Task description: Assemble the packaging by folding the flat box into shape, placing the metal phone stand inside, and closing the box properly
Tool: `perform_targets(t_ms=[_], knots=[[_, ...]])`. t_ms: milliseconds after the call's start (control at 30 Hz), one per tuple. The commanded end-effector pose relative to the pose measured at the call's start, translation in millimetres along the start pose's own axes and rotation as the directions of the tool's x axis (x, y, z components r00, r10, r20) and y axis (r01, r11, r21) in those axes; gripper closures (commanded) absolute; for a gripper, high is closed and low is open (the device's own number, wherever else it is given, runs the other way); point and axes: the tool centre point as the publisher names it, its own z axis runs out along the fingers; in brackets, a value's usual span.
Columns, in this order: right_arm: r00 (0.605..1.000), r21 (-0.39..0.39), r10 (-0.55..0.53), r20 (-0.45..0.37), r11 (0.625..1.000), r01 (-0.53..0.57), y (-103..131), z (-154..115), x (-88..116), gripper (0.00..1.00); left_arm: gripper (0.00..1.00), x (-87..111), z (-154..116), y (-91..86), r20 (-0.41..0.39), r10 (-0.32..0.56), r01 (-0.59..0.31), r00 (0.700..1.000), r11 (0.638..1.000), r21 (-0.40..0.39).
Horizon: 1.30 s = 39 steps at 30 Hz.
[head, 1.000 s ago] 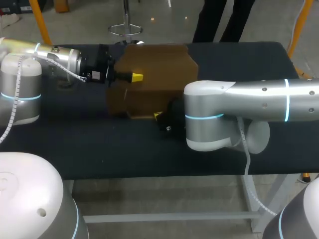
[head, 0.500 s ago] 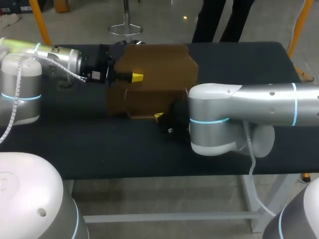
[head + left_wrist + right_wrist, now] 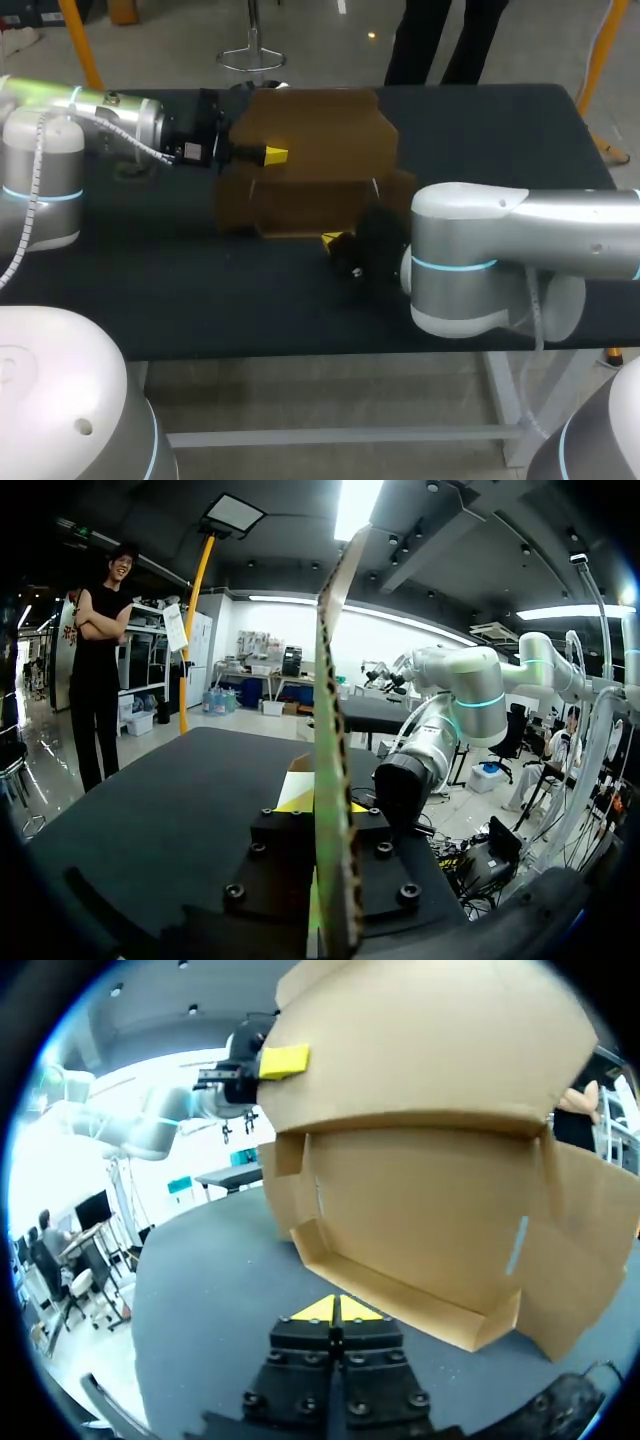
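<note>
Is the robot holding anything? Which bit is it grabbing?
The left claw pinches the cardboard box by the side edge of its raised flap. The right claw is shut and holds nothing.

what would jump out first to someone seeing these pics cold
The brown cardboard box stands half-folded at the far middle of the dark table, its big flap raised. The left gripper is shut on that flap's edge, a yellow tip showing on its face. The right gripper sits shut and empty on the near side, just short of the box's low front wall.
</note>
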Motion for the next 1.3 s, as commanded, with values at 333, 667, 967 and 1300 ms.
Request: perform_targets(t_ms=[333, 667, 967, 1300], knots=[[0.994, -0.044, -0.051, -0.102, 0.998, 0.047, 0.0, -79.7, 6.4, 1.00, 1.00, -0.8, -0.2, 2.1, -0.003, 0.000, 0.000, 1.000, 1.000, -0.001], [0.977, -0.032, -0.134, -0.163, 0.991, 0.131, 2.0, -121.6, 10.7, 0.91, 1.00, -0.8, -0.2, 2.1, -0.003, 0.000, 0.000, 1.000, 1.000, -0.001], [0.968, 0.005, -0.160, -0.193, 0.986, 0.164, -9.1, -147.4, -2.9, 0.68, 1.00, -0.8, -0.2, 2.1, -0.003, 0.000, 0.000, 1.000, 1.000, -0.001], [0.963, 0.015, -0.172, -0.209, 0.984, 0.179, -13.9, -165.7, -32.3, 0.58, 1.00, -0.8, -0.2, 2.1, -0.003, 0.000, 0.000, 1.000, 1.000, -0.001]])
